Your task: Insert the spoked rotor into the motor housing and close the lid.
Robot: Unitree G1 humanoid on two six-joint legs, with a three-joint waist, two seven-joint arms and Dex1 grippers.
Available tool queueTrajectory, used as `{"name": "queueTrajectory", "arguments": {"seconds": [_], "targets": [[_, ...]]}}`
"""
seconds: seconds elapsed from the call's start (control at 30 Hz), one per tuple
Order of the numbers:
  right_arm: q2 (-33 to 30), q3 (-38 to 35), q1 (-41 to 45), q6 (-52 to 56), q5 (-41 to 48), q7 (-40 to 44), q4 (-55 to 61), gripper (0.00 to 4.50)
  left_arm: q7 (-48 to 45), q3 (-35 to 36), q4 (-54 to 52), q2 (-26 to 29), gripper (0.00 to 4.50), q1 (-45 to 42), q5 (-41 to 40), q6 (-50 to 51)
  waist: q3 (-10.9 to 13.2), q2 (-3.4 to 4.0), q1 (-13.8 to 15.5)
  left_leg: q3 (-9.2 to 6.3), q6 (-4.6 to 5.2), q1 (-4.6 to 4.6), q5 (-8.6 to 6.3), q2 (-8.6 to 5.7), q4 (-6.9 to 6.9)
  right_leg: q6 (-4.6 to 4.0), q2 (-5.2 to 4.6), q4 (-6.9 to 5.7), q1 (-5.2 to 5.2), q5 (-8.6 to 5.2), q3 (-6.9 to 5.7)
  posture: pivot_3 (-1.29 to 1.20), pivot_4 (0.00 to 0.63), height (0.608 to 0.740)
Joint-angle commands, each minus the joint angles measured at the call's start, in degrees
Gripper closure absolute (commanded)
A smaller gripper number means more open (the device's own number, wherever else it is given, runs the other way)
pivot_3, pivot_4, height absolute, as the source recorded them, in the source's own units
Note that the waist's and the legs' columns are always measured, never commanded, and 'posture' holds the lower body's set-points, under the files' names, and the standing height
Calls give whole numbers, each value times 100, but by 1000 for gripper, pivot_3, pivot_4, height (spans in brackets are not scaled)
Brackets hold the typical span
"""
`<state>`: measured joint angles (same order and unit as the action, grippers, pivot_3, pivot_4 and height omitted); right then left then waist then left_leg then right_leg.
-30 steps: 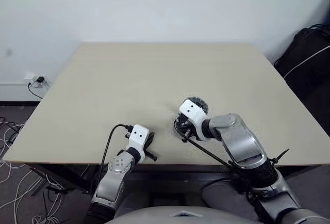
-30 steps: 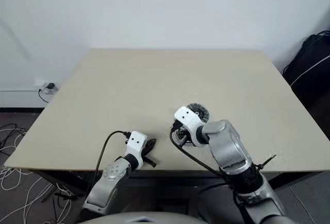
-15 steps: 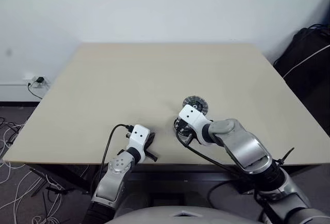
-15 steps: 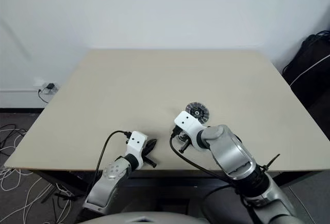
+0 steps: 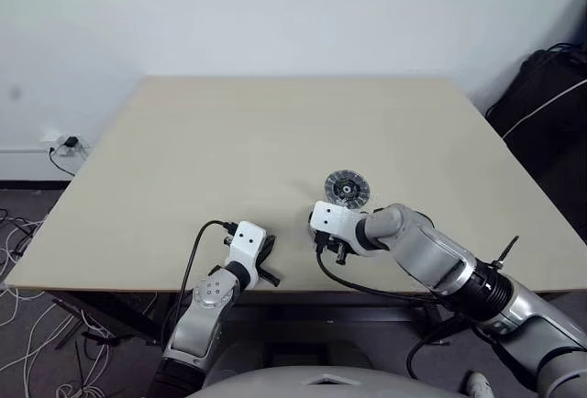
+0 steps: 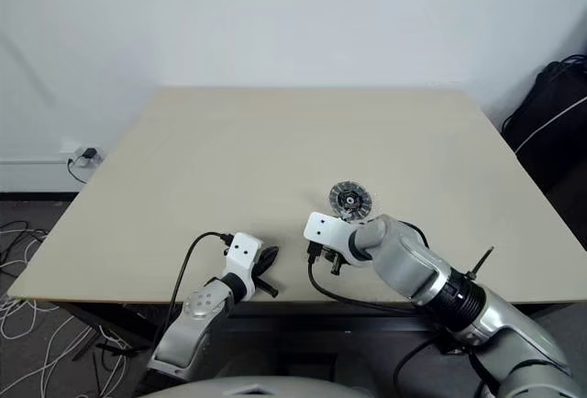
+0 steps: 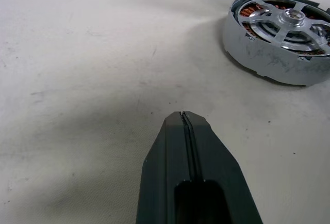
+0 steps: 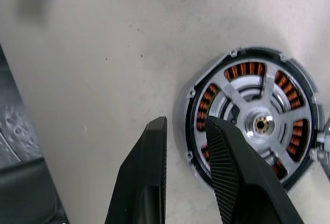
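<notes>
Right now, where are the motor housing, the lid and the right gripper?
motor housing (image 8: 251,69): right wrist view, copper coils.
lid (image 5: 348,187): left eye view, dark centre.
right gripper (image 8: 185,123): right wrist view, between its fingertips.

A plain lab or test room, by the look of it; a bare beige table (image 5: 229,141) stands against an unadorned white wall (image 5: 275,13); a wall socket (image 5: 66,144) with a plug sits low beside the table's far left corner; loose cables (image 5: 27,325) sprawl over dark carpet (image 5: 23,205); a black bag (image 5: 550,95) lies off the far right corner.
</notes>
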<state>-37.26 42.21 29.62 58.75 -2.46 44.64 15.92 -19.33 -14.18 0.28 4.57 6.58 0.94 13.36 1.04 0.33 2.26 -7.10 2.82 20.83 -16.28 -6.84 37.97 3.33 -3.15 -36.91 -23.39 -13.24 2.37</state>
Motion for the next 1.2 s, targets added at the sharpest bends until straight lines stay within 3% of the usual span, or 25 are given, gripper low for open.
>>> {"name": "queueTrajectory", "arguments": {"seconds": [0.03, 0.43, 0.57, 0.83, 0.97, 1.2], "targets": [[129, 12, 204, -192, -134, 11, -158, 3251, 19, 1, -61, -49, 4500, -72, -76, -82, 0, 0, 1, 0, 0, 0, 0, 0, 0, 0, 0, 0, 0, 0, 0, 0, 0, 740], [332, 125, 297, -425, -336, 242, -759, 3251, 80, 22, -132, -45, 4500, -5, -88, -96, -2, 1, 4, 1, -4, -1, 2, -1, 0, -1, 0, -1, 0, 1, 1, 0, 0, 740], [368, 115, 275, -428, -402, 286, -848, 4322, 88, 33, -141, -47, 4500, 11, -91, -100, -16, -12, -10, 1, -3, -3, 2, 0, 0, -2, 1, -1, 2, 1, 1, 0, 0, 740], [465, -25, 163, -321, -427, 244, -887, 4414, 108, 30, -138, -67, 4500, 12, -86, -106, -20, -11, -6, -1, 7, -8, 4, 4, 1, -11, 7, -5, 5, 16, -1, 0, 0, 740], [640, -407, 56, 22, -249, 121, -729, 4414, 102, 25, -131, -62, 4500, 7, -90, -110, -21, -12, -6, 0, 7, -9, 7, 4, 1, -11, 7, -6, 6, 18, 0, 0, 0, 740], [1333, -1462, -157, 1527, 432, -223, 79, 4415, 95, 24, -116, -58, 4500, 11, -94, -120, -19, -10, -13, -1, 7, -2, 6, 4, -5, -13, 9, -5, -6, 19, 5, 0, 0, 740]]}}
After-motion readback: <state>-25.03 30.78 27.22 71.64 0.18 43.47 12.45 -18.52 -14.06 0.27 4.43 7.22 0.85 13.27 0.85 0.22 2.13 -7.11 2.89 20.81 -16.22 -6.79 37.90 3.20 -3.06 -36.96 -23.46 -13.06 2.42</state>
